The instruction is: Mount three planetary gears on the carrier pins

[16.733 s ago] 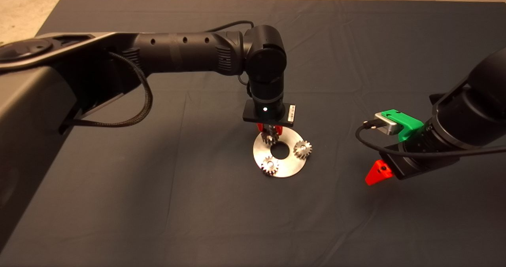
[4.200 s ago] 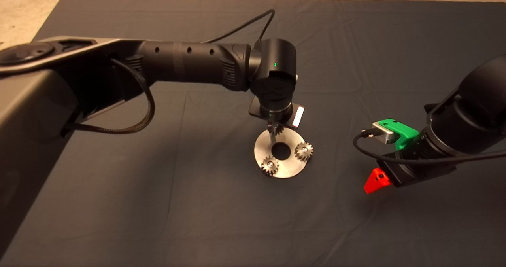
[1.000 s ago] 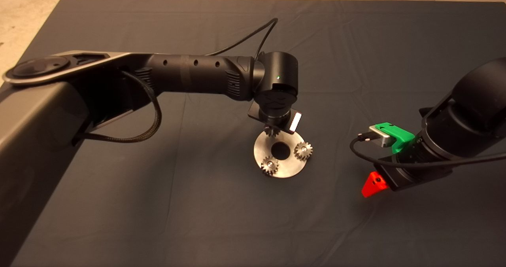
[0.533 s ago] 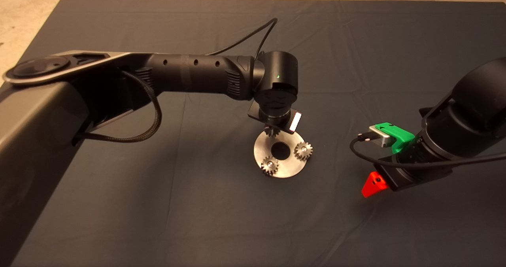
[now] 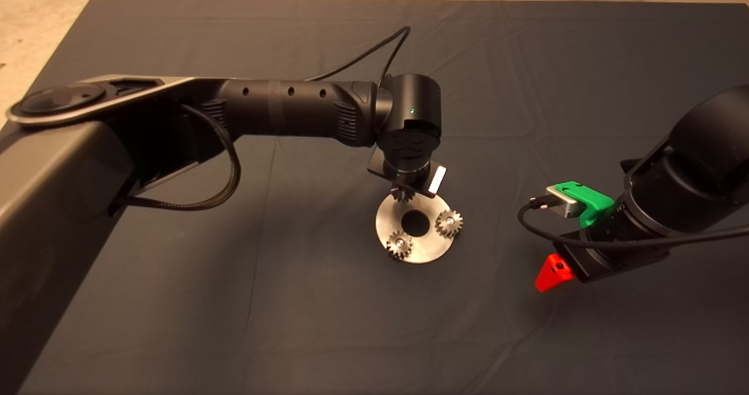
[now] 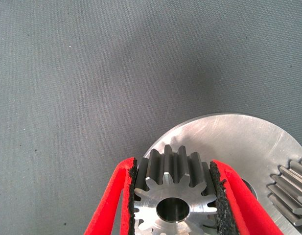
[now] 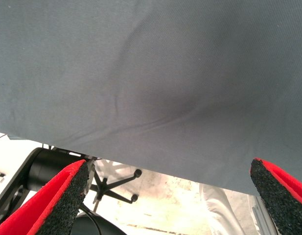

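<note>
A flat round silver disc (image 5: 421, 248) with a large centre hole lies mid-mat. Two planetary gears sit on carrier pins: one at the disc's near left (image 5: 399, 245), one at its right (image 5: 449, 223). A pin tip shines in the centre of each. The third gear (image 5: 401, 195) is at the disc's far edge, mostly under the left wrist. In the left wrist view my left gripper (image 6: 173, 196) is shut on that gear (image 6: 173, 188), pads against its teeth, above the disc (image 6: 229, 142). My right gripper (image 7: 170, 196) is open, idle at the right; only one red finger (image 5: 553, 272) shows in the head view.
The dark mat (image 5: 292, 301) is wrinkled around the disc. The left arm (image 5: 281, 114) spans from the left edge to the disc. In the right wrist view a chair base (image 7: 114, 188) on the pale floor shows beyond the mat's edge.
Over the last second nothing has visibly moved. Since 16.7 s ago the left wrist has turned and shifted slightly toward the far edge of the disc, still with the third gear.
</note>
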Available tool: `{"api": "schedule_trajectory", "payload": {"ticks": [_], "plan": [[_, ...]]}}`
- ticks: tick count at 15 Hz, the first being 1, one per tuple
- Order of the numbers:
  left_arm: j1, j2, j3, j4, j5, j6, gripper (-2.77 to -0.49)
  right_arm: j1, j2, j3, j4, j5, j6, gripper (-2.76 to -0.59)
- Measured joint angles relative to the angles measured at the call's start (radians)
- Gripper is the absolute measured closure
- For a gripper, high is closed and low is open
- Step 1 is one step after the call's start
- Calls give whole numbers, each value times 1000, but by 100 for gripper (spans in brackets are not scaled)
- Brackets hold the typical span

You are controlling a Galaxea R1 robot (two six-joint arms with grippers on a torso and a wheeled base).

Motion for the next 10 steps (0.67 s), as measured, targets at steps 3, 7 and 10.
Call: {"api": "schedule_trajectory", "payload": {"ticks": [3,7,10], "plan": [[5,0,-4,1,-6,9,-83,0,2,0,0,0,0,-247],[41,2,-26,24,-21,17,-83,0,3,0,0,-2,0,-246],[41,2,-26,24,-16,18,-83,-1,2,1,1,0,0,-246]]}}
